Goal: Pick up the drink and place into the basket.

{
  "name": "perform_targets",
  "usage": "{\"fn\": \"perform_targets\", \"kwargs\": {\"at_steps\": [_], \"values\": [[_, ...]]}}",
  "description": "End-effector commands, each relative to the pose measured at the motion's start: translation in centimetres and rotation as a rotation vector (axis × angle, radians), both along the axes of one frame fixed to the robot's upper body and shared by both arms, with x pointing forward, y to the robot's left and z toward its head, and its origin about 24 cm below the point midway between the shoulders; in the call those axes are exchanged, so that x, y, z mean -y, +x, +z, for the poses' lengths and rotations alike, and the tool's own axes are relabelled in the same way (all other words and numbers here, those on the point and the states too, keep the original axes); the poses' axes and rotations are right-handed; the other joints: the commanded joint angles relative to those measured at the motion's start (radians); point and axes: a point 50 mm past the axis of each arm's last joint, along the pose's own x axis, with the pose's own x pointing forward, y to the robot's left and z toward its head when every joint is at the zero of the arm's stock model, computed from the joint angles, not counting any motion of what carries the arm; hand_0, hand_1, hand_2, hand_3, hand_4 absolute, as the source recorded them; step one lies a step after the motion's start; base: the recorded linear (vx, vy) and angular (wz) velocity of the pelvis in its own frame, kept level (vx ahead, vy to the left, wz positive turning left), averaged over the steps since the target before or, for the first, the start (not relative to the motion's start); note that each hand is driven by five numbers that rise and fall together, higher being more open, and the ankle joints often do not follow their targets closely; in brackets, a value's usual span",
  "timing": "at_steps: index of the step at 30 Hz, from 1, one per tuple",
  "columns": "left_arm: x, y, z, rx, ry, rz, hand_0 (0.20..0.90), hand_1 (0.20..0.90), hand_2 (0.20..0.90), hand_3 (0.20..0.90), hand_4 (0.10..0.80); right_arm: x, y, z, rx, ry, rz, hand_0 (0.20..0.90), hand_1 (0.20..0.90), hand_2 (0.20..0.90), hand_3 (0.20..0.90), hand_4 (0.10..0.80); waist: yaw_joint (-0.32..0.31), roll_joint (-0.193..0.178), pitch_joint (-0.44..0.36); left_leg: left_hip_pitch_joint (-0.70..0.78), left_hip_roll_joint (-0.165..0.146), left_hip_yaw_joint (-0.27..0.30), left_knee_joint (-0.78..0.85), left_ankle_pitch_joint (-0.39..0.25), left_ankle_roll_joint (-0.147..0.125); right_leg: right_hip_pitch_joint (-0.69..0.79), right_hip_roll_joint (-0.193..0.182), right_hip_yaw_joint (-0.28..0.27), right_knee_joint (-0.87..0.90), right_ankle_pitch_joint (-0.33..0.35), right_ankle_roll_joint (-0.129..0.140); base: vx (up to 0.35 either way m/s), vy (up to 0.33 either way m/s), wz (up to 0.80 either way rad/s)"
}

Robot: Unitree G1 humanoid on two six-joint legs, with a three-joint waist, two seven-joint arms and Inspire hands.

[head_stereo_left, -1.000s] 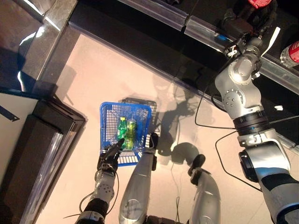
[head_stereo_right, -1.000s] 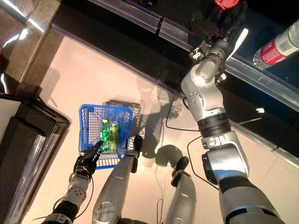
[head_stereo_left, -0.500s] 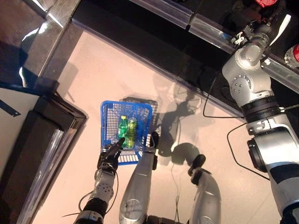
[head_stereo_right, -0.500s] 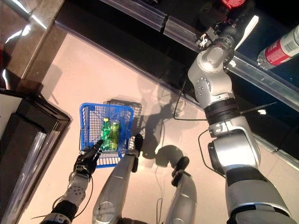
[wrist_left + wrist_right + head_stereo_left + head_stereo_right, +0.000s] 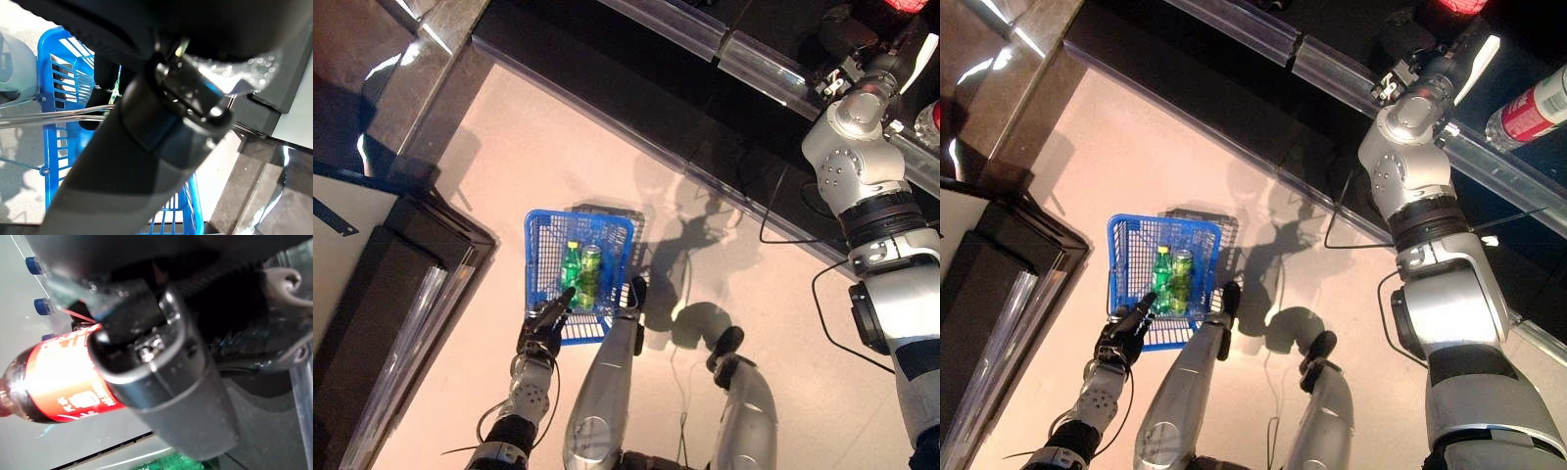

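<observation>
Left eye view: blue basket (image 5: 540,235) on the floor (image 5: 509,166), lower centre of frame, with a green bottle (image 5: 570,271) and a green can (image 5: 589,274) standing side by side inside. Left robot hand (image 5: 543,328) at the basket's near rim, lower left, fingers curled at the rim; what they grip cannot be told here. Right arm reaches to the upper right of the frame onto a dark shelf (image 5: 636,39); right robot hand (image 5: 847,34) only partly seen by a red-labelled drink (image 5: 928,122) at the right edge. Right eye view: same layout, basket (image 5: 1122,235) lower left, drink (image 5: 1533,103) standing upright on the shelf at upper right, just beside the right arm. Left wrist view: left robot hand (image 5: 105,78) closed round the basket's wire handle (image 5: 44,119), blue mesh around it. Right wrist view: drink (image 5: 54,382) with red label is behind the dark thumb (image 5: 161,382); right robot hand's fingers not visible, so cannot tell if it grips. Blue-capped bottles (image 5: 34,265) further back.
</observation>
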Motion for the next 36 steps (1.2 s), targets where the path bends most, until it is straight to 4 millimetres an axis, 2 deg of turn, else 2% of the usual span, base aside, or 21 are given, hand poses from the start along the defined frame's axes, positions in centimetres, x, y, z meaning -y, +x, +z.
{"fn": "perform_targets", "kwargs": {"at_steps": [1,7,11,12,13,17,21,22,24,27,31,33,36], "values": [[-5.3,-5.8,-1.8,-0.106,0.195,0.017,0.3,0.3,0.3,0.2,0.1,-0.3,-3.3,9.0,0.352,-0.134,0.024,0.3,0.3,0.3,0.2,0.1,0.033,0.021,-0.016,0.008,-0.018,-0.059,0.078,-0.123,-0.013,0.003,0.001,-0.009,0.079,-0.027,-0.046,-0.021,-0.031,0.0],[-5.6,-5.2,-1.1,-0.05,0.179,0.016,0.3,0.3,0.3,0.2,0.1,-1.2,-3.6,8.7,0.413,-0.154,0.111,0.3,0.3,0.3,0.2,0.1,0.026,0.006,-0.016,0.054,-0.007,-0.063,0.076,-0.124,-0.017,0.041,0.002,-0.011,0.081,-0.035,-0.047,-0.029,-0.058,-0.01],[-5.1,-4.0,0.0,0.054,0.168,-0.01,0.3,0.3,0.3,0.2,0.1,-2.8,-4.2,8.3,0.464,-0.218,0.219,0.3,0.3,0.3,0.2,0.1,0.009,-0.001,-0.016,0.101,0.003,-0.061,0.055,-0.112,-0.027,0.078,0.012,-0.009,0.074,-0.045,-0.055,-0.058,-0.031,-0.04],[-4.7,-3.4,0.6,0.091,0.155,-0.026,0.3,0.3,0.3,0.2,0.1,-3.5,-4.6,8.2,0.48,-0.256,0.254,0.3,0.3,0.3,0.2,0.1,0.002,0.0,-0.016,0.12,0.004,-0.06,0.044,-0.105,-0.03,0.093,0.013,-0.01,0.07,-0.047,-0.058,-0.137,-0.008,-0.05],[-4.2,-2.9,0.8,0.118,0.107,-0.027,0.3,0.3,0.3,0.2,0.1,-3.9,-5.0,8.1,0.491,-0.278,0.291,0.3,0.3,0.3,0.2,0.1,-0.002,0.004,-0.016,0.12,0.006,-0.056,0.029,-0.073,-0.027,0.092,0.013,-0.022,0.058,-0.021,-0.069,-0.117,-0.01,-0.06],[-2.8,-2.1,1.8,0.209,0.041,-0.079,0.3,0.3,0.3,0.2,0.1,-5.7,-5.3,6.4,0.491,-0.305,0.428,0.3,0.3,0.3,0.2,0.1,-0.012,0.007,-0.016,0.189,0.012,-0.062,-0.015,-0.049,-0.042,0.158,0.023,-0.026,0.028,-0.024,-0.074,-0.034,-0.043,-0.05],[-1.5,-0.6,5.0,0.356,0.097,-0.186,0.3,0.3,0.3,0.2,0.1,-7.9,-6.2,4.4,0.5,-0.317,0.592,0.3,0.3,0.3,0.2,0.1,-0.017,0.001,-0.016,0.239,0.02,-0.058,-0.055,-0.027,-0.046,0.205,0.036,-0.032,0.004,-0.023,-0.081,-0.064,-0.068,-0.02],[-1.4,-0.5,5.2,0.363,0.1,-0.194,0.3,0.3,0.3,0.2,0.1,-8.0,-6.2,4.3,0.501,-0.317,0.599,0.3,0.3,0.3,0.2,0.1,-0.017,0.001,-0.016,0.242,0.02,-0.059,-0.057,-0.026,-0.046,0.208,0.037,-0.032,0.003,-0.023,-0.081,-0.064,-0.039,-0.01],[-0.2,0.2,7.6,0.467,0.1,-0.266,0.3,0.3,0.3,0.2,0.1,-9.6,-6.9,2.4,0.494,-0.312,0.707,0.3,0.3,0.3,0.2,0.1,-0.02,0.002,-0.016,0.263,0.021,-0.065,-0.062,-0.016,-0.047,0.233,0.046,-0.034,0.005,-0.029,-0.091,-0.054,-0.034,-0.03],[1.2,0.3,9.6,0.558,0.087,-0.344,0.3,0.3,0.3,0.2,0.1,-11.3,-7.2,0.4,0.468,-0.307,0.792,0.3,0.3,0.3,0.2,0.1,-0.017,0.005,-0.019,0.292,0.018,-0.072,-0.065,-0.007,-0.049,0.272,0.049,-0.044,0.002,-0.035,-0.099,-0.001,-0.004,0.02],[3.2,0.1,11.2,0.631,0.057,-0.443,0.3,0.3,0.3,0.2,0.1,-12.5,-7.3,-1.7,0.429,-0.33,0.827,0.3,0.3,0.3,0.2,0.1,-0.009,0.007,-0.032,0.309,0.014,-0.085,-0.074,-0.002,-0.05,0.302,0.046,-0.059,-0.006,-0.035,-0.101,-0.003,-0.001,0.08],[4.7,-0.2,12.4,0.687,0.022,-0.529,0.3,0.3,0.3,0.2,0.1,-13.1,-7.2,-3.1,0.392,-0.303,0.864,0.3,0.3,0.3,0.2,0.1,-0.001,0.009,-0.04,0.323,0.007,-0.095,-0.096,-0.001,-0.05,0.323,0.045,-0.069,-0.024,-0.029,-0.098,-0.015,-0.003,0.1],[5.8,-0.4,13.4,0.728,-0.036,-0.582,0.3,0.3,0.3,0.2,0.1,-13.8,-7.0,-4.2,0.356,-0.292,0.894,0.3,0.3,0.3,0.2,0.1,0.006,0.011,-0.046,0.331,0.0,-0.102,-0.119,0.006,-0.049,0.336,0.042,-0.079,-0.043,-0.021,-0.091,-0.045,0.0,0.1]]}}
